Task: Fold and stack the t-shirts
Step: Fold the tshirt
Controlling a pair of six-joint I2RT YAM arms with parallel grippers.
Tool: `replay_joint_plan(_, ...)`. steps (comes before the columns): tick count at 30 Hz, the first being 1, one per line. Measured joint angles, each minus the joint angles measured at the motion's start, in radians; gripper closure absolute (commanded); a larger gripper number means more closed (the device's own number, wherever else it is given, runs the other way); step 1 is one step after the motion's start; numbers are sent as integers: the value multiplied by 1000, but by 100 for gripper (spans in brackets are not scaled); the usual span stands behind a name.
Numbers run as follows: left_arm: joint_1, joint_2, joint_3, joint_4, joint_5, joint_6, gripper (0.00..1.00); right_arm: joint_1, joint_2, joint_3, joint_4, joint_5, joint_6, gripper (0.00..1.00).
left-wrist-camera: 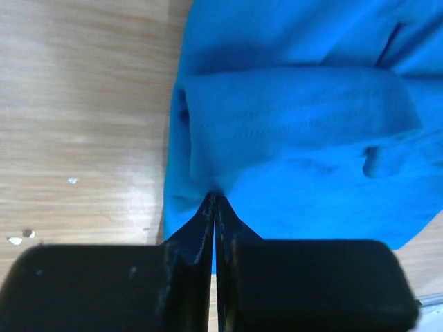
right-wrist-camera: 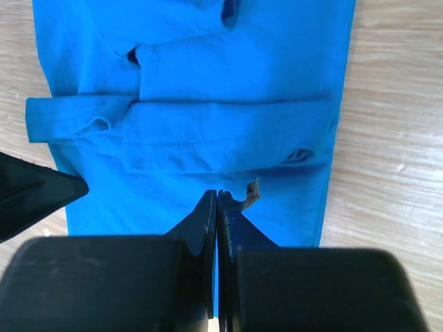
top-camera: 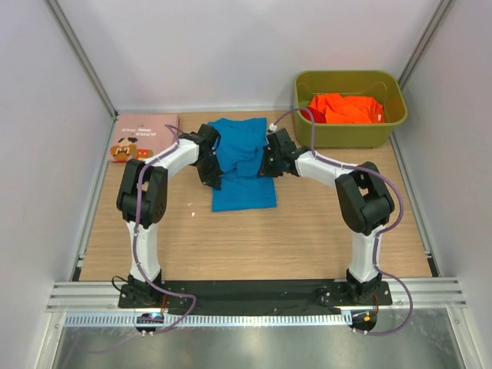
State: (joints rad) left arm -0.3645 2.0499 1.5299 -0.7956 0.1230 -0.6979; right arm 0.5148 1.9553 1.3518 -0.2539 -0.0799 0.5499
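Lying partly folded at the middle of the table, the blue t-shirt is held from both sides. The left gripper is closed on its left edge and the right gripper is clamped on its right side. A folded pink t-shirt lies flat at the far left corner. An orange t-shirt sits crumpled inside the olive-green bin at far right.

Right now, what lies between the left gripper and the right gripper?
The blue t-shirt, partly folded, fills that stretch; the top external view shows it.
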Motion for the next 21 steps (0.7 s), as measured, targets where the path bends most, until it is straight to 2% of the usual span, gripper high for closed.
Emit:
replay_joint_plan(9, 0, 81, 167, -29, -44, 19, 100, -3, 56, 19, 20, 29, -17, 99)
replay_joint_plan(21, 23, 148, 286, -53, -74, 27, 100, 21, 63, 34, 14, 48, -36, 98)
